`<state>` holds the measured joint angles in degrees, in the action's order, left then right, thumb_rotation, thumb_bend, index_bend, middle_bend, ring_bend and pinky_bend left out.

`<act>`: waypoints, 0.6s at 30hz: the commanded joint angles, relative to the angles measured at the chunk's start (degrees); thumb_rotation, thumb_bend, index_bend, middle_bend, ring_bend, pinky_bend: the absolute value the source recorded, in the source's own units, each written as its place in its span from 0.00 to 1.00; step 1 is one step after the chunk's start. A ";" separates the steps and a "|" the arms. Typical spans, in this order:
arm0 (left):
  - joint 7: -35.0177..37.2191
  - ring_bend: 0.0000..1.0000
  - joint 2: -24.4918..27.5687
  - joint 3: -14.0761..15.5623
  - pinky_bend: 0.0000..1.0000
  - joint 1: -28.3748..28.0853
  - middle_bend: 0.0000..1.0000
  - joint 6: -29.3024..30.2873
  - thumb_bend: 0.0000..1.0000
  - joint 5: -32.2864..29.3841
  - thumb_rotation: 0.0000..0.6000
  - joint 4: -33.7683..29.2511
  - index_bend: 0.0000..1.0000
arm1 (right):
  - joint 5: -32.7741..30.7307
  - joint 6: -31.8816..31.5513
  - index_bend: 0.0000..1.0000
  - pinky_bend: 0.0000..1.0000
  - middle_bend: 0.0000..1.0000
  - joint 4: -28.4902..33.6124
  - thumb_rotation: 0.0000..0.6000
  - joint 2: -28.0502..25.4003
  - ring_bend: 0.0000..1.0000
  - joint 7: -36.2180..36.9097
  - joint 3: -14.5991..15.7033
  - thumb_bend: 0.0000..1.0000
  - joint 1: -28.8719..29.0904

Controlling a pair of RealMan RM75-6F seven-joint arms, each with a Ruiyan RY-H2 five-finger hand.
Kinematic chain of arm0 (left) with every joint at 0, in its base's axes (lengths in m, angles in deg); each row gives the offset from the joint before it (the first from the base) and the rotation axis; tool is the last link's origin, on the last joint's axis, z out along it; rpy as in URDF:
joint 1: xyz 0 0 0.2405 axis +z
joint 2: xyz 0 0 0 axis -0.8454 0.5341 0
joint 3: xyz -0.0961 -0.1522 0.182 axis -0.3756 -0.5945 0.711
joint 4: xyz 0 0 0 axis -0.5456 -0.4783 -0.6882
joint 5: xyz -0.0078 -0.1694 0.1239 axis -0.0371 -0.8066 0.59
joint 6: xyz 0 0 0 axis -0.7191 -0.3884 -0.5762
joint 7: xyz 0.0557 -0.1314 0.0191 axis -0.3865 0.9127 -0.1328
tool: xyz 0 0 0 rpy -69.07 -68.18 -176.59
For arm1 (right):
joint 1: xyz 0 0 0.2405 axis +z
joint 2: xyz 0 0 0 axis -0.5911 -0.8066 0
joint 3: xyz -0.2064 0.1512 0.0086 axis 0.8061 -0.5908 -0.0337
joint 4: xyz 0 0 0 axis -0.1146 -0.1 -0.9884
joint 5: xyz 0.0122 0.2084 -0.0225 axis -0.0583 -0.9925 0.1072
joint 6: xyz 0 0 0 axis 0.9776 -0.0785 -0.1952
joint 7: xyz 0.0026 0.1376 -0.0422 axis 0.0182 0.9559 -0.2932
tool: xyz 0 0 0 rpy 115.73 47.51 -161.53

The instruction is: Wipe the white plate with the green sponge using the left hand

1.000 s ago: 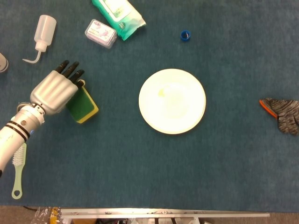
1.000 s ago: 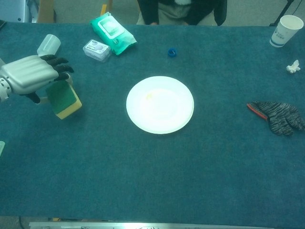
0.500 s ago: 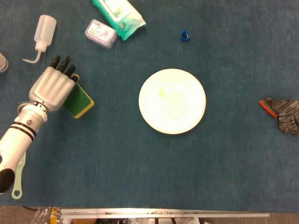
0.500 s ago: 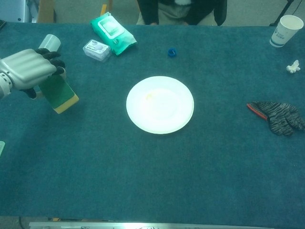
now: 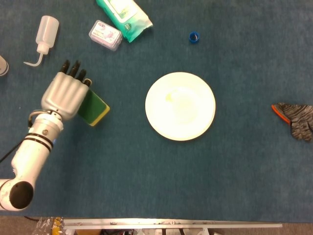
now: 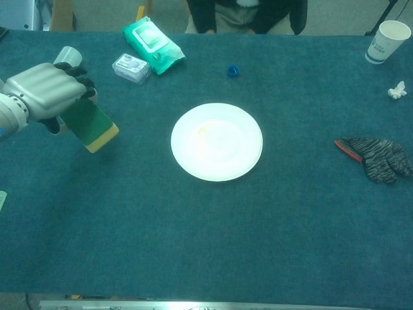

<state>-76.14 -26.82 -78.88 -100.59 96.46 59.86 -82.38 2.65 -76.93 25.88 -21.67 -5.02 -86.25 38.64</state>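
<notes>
With the green sponge gripped in the left hand and lifted clear of the desk, the carry to the white plate looks under way; next it must travel right and come down flat. Fingers clenching the sponge are mostly hidden. Right hand is out of sight.

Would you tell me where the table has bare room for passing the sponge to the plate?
Bare cloth lies between the green sponge in the left hand and the white plate, and along the near edge. The far left is crowded: wipes pack, small box, squeeze bottle.
</notes>
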 commanded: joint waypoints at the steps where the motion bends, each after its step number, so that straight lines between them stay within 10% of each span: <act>1: -1.82 0.01 -1.75 -0.20 0.07 -1.67 0.16 0.86 0.32 -2.01 1.00 -0.36 0.50 | -0.04 0.01 0.39 0.45 0.39 -0.11 1.00 -0.01 0.24 0.15 0.04 0.39 -0.02; 18: -10.73 0.01 -11.70 -3.70 0.07 -11.52 0.16 7.21 0.33 -17.66 1.00 0.62 0.52 | -0.71 1.18 0.39 0.45 0.39 -2.08 1.00 0.51 0.24 1.93 -0.06 0.39 0.55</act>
<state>-85.86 -37.47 -82.00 -110.99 102.78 43.44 -81.99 1.96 -75.78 23.81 -21.18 -3.11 -86.31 39.17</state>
